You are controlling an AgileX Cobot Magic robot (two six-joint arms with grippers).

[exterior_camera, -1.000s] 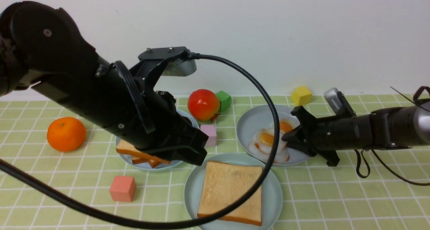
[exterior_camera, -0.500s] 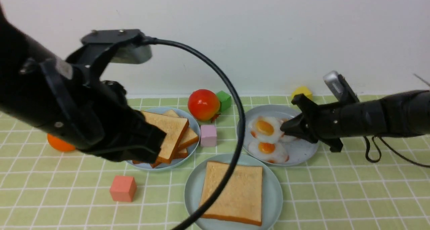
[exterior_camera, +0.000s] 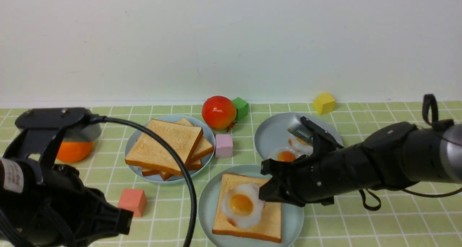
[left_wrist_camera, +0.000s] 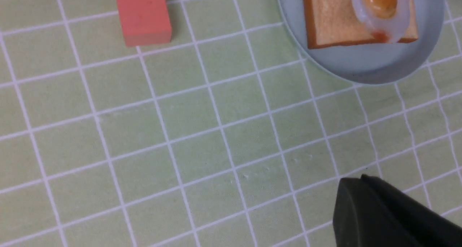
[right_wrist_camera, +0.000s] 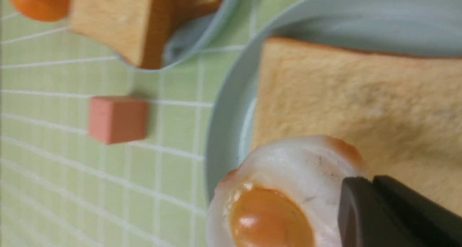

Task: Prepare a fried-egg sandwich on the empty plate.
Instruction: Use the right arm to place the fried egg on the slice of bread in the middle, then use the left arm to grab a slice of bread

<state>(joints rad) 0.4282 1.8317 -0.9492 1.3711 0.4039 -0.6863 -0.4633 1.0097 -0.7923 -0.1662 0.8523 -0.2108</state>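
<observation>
A tan toast slice [exterior_camera: 263, 218] lies on the pale mint-green plate [exterior_camera: 205, 207] at the front centre. A white fried egg [exterior_camera: 241, 205] with an orange yolk rests on the slice. My right gripper [exterior_camera: 263, 195] is shut on the egg's right edge, just above the toast. In the right wrist view the black fingertips [right_wrist_camera: 352, 193] pinch the egg [right_wrist_camera: 288, 182] over the toast [right_wrist_camera: 361, 92]. My left gripper [exterior_camera: 122, 221] is shut and empty, raised at the front left, away from the plate. The left wrist view shows its closed tips [left_wrist_camera: 352, 184] over bare cloth.
A stack of toast slices [exterior_camera: 166, 148] sits on a blue-grey plate at back left. Another blue-grey plate [exterior_camera: 270, 131] holds more eggs [exterior_camera: 286, 155]. Around them are a tomato [exterior_camera: 218, 111], an orange [exterior_camera: 74, 151], and green [exterior_camera: 240, 108], yellow [exterior_camera: 323, 102], pink [exterior_camera: 223, 145] and red [exterior_camera: 132, 202] cubes.
My right gripper has carried a fried egg from the back right plate onto the toast on the mint plate. My left arm has drawn back from the toast stack to the front left.
</observation>
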